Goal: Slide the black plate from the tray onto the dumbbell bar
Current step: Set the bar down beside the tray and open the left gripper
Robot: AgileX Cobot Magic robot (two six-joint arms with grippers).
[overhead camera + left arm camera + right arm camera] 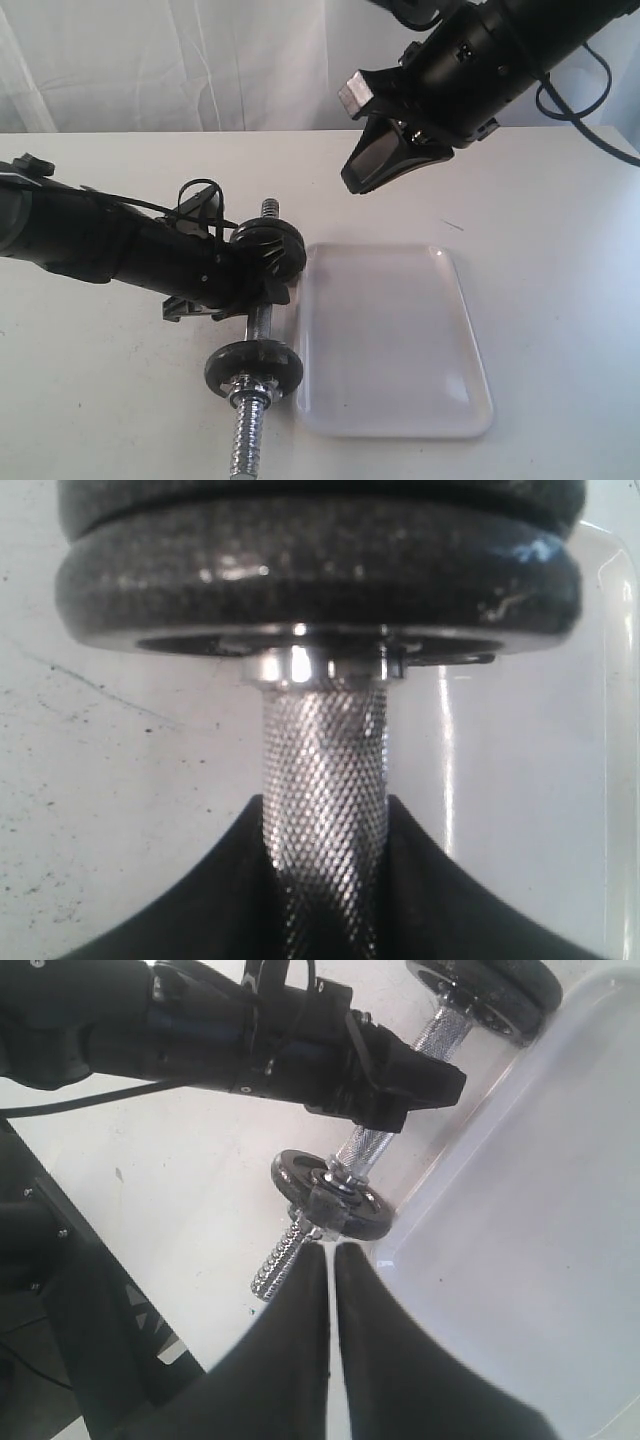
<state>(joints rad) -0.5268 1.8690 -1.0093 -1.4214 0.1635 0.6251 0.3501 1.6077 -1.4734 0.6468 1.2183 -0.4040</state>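
The dumbbell bar [247, 425] lies on the table beside the white tray [400, 390], which holds nothing. My left gripper [262, 295] is shut on the bar's knurled middle [325, 780]. At the bar's far end two black discs sit face to face [268, 247]. The inner disc [320, 585] has a silver nut against it. The outer disc [320, 500] behind it looks like the black plate. One black disc [253, 365] sits at the near end. My right gripper [355, 185] hangs shut and empty above the tray's far edge; in its own view [331, 1250] it points at the near disc [335, 1195].
The tray's [520, 1210] long left rim runs close along the bar. The left arm [100, 245] stretches across the table's left side. The white tabletop [560, 230] runs to the right of the tray, with a white curtain behind.
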